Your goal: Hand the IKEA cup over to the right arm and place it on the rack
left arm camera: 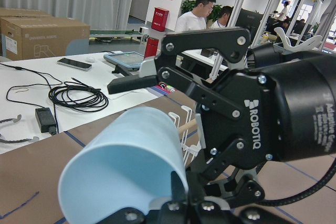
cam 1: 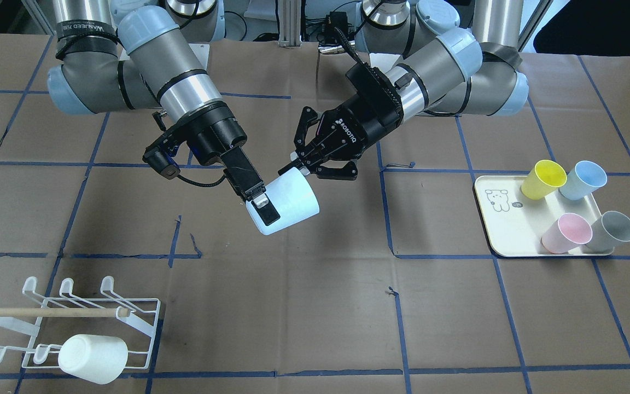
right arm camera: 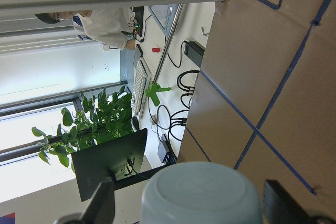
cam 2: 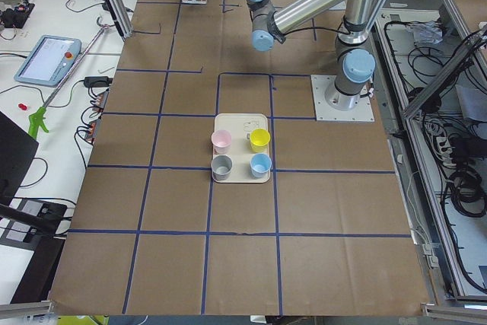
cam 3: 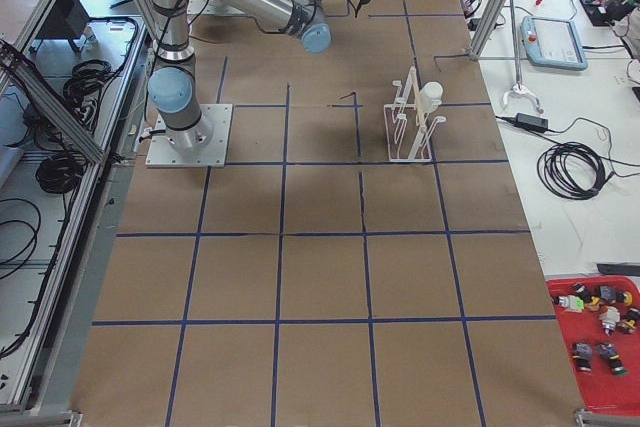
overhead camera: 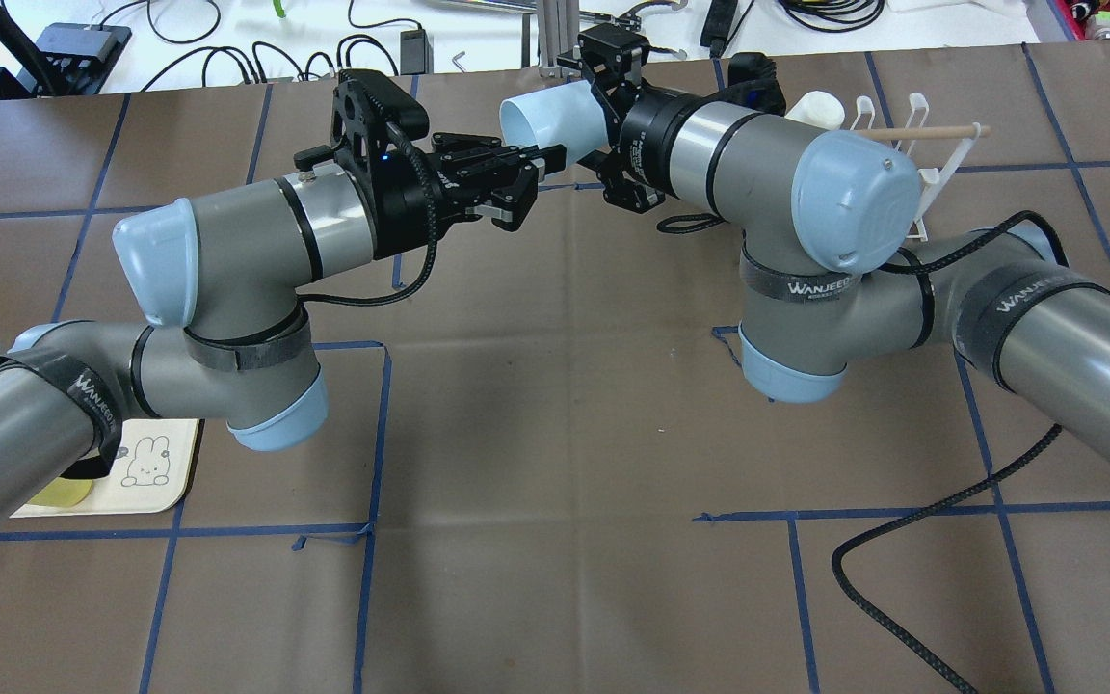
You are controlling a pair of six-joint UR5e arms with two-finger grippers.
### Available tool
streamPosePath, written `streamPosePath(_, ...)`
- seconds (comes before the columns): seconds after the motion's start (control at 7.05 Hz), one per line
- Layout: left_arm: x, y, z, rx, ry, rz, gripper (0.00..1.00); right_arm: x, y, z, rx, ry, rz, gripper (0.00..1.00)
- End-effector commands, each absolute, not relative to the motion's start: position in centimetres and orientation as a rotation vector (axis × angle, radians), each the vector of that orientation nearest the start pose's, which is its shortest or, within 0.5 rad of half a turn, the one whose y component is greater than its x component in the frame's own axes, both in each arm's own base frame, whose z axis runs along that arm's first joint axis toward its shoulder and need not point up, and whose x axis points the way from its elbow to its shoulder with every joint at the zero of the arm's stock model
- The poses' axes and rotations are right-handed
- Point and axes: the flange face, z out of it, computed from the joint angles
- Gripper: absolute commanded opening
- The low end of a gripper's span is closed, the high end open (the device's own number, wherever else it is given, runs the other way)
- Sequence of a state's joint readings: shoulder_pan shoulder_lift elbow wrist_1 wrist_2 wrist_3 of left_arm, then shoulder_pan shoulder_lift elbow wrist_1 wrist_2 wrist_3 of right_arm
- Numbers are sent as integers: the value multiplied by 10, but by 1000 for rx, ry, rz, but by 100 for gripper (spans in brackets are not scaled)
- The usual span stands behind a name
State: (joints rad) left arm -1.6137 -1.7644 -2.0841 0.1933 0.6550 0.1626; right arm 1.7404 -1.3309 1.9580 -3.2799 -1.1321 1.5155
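A pale-blue IKEA cup (cam 1: 293, 202) hangs on its side in mid-air between both grippers, above the middle of the table. My left gripper (cam 1: 301, 167) is shut on its rim. My right gripper (cam 1: 266, 210) is open, with its jaws on either side of the cup's base end. In the right wrist view the cup (right arm camera: 202, 192) sits between the fingers (right arm camera: 102, 205) with a gap on one side. The left wrist view shows a gap between the cup (left arm camera: 131, 161) and the right gripper's upper finger (left arm camera: 131, 80). The white wire rack (cam 1: 140, 317) stands on the table on my right.
A white cup (cam 1: 93, 358) is on the rack, with a wooden dowel (cam 1: 47, 312) across it. A cream tray (cam 1: 498, 230) on my left holds yellow (cam 1: 544, 178), blue (cam 1: 583, 179), pink (cam 1: 566, 232) and grey (cam 1: 613, 230) cups.
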Motion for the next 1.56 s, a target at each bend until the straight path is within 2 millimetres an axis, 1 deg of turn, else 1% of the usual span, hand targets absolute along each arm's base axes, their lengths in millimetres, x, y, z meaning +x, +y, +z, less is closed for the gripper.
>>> streamPosePath(0.0,-233,-472,383,-779,-1932,1228,6,265,-508,390,1049,1754,-472,85)
streamPosePath(0.28,-233,-472,383,-779,-1932,1228,6,265,-507,391,1044,1756,-475,62)
streamPosePath(0.43,-233,-472,383,-780,-1931,1229,6,265,-507,391,1042,1758,-477,54)
streamPosePath(0.57,-233,-472,383,-780,-1932,1232,10,266,-507,393,1037,1757,-479,47)
streamPosePath(0.71,-233,-472,384,-781,-1931,1233,22,266,-508,394,1034,1756,-478,42)
streamPosePath(0.85,-233,-472,385,-782,-1931,1237,39,266,-508,393,1035,1757,-476,40)
streamPosePath(0.99,-232,-473,387,-784,-1927,1244,65,266,-508,393,1035,1759,-476,38)
streamPosePath(1.13,-230,-474,387,-780,-1930,1247,83,266,-508,393,1035,1759,-476,36)
streamPosePath(1.28,-226,-475,387,-774,-1934,1251,97,265,-509,394,1034,1756,-479,34)
streamPosePath(1.42,-223,-476,387,-766,-1938,1251,99,265,-509,393,1033,1759,-480,33)
